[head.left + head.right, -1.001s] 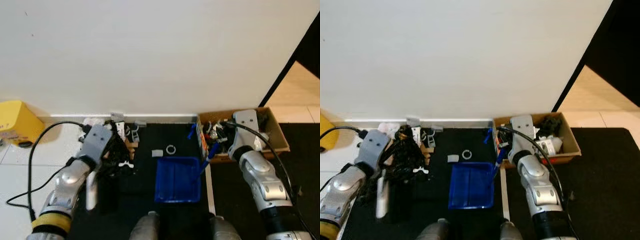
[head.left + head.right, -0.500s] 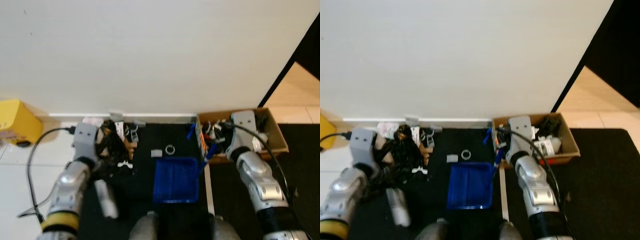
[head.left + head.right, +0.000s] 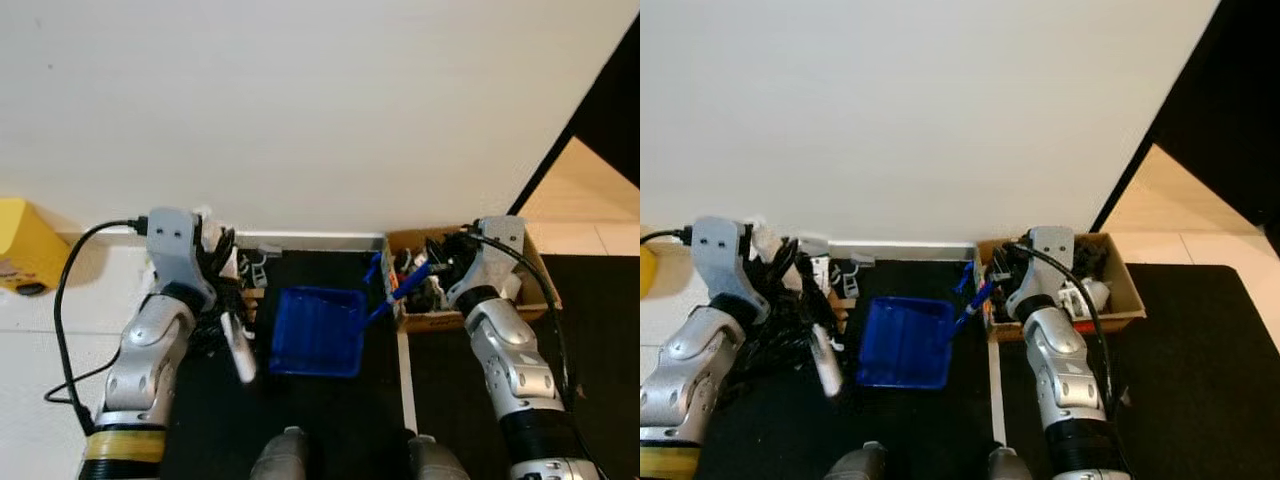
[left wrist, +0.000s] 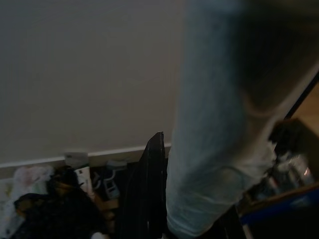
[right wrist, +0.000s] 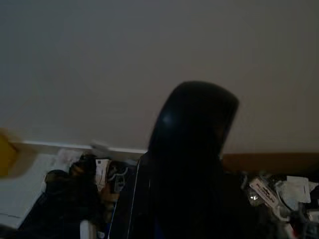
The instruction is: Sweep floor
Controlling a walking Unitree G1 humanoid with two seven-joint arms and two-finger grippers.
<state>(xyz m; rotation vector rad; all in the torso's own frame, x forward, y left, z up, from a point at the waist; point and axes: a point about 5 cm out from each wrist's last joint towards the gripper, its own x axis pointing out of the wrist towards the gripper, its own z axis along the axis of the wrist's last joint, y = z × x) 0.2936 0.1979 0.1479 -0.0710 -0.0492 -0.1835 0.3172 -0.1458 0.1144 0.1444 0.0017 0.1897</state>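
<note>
Left eye view, nearest first: the left gripper (image 3: pixel 222 300) is closed round a white brush handle (image 3: pixel 240 348), light and stiff, best gripped mid-shaft. On the black mat (image 3: pixel 330 420) lies the blue dustpan (image 3: pixel 318 330), rigid light plastic; its handle (image 3: pixel 400 290) sits in the right gripper (image 3: pixel 440 275), clamped. Debris (image 3: pixel 250 275) crowds the mat's far left corner, a cardboard box (image 3: pixel 470 310) beyond its right edge.

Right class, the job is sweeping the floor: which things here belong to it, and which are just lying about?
Belong to the job:
blue dustpan
white-handled brush, at the left pincer
small litter by the wall
right pincer, at the dustpan's handle

Lying about:
cardboard box of clutter
yellow object
</note>
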